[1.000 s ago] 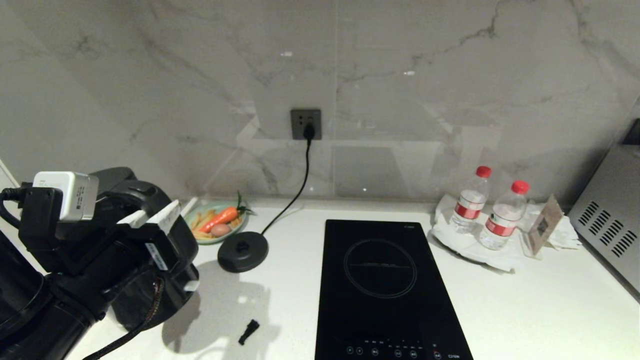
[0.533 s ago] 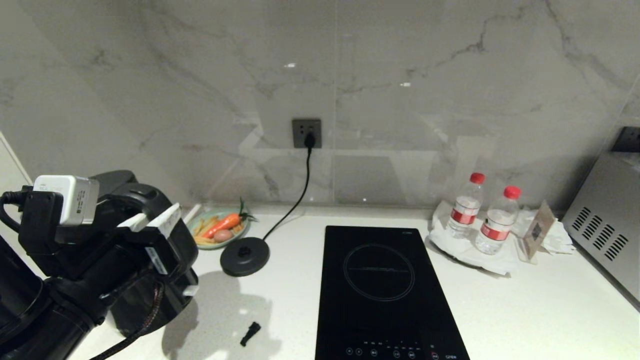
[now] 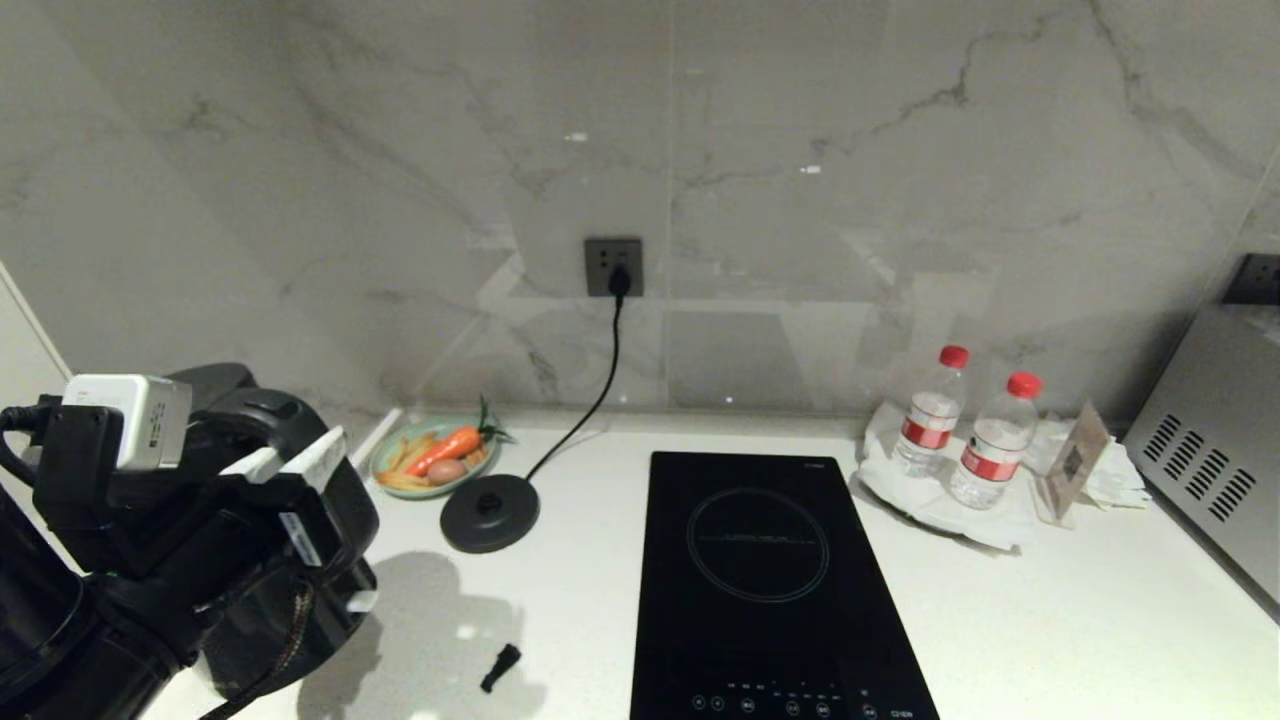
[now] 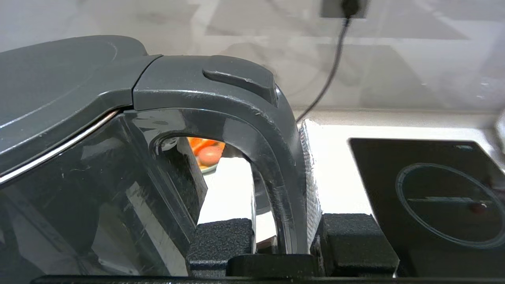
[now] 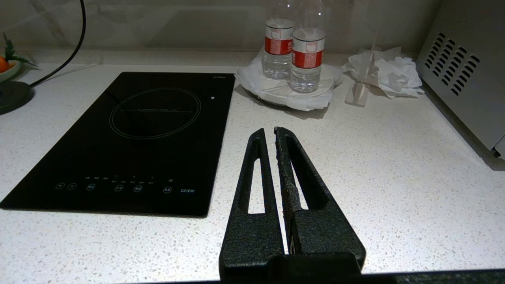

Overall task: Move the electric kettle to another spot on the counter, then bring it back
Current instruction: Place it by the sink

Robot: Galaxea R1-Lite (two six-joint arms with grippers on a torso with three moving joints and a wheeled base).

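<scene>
The electric kettle (image 3: 262,410) is at the far left, over the counter (image 3: 1050,620) and left of its round base disc (image 3: 489,512); my left arm hides most of it. My left gripper (image 3: 285,455) is shut on its loop handle. In the left wrist view the glossy black kettle (image 4: 79,177) fills one side. Its handle (image 4: 276,157) runs between the fingers of the left gripper (image 4: 280,185), one finger inside the loop and one outside. I cannot tell whether its bottom touches the counter. My right gripper (image 5: 269,132) hangs shut and empty over the counter (image 5: 375,157), beside the hob.
The black hob (image 3: 765,580) lies mid-counter. A plate of carrot and food (image 3: 432,458) sits behind the base disc, whose cord runs to the wall socket (image 3: 612,265). A small black piece (image 3: 498,666) lies near the front. Two water bottles (image 3: 960,425) and a metal appliance (image 3: 1215,450) stand right.
The camera shifted early on, moving the whole scene. Since half a second ago my left arm has sunk slightly down and to the left with the kettle, still gripping its handle.
</scene>
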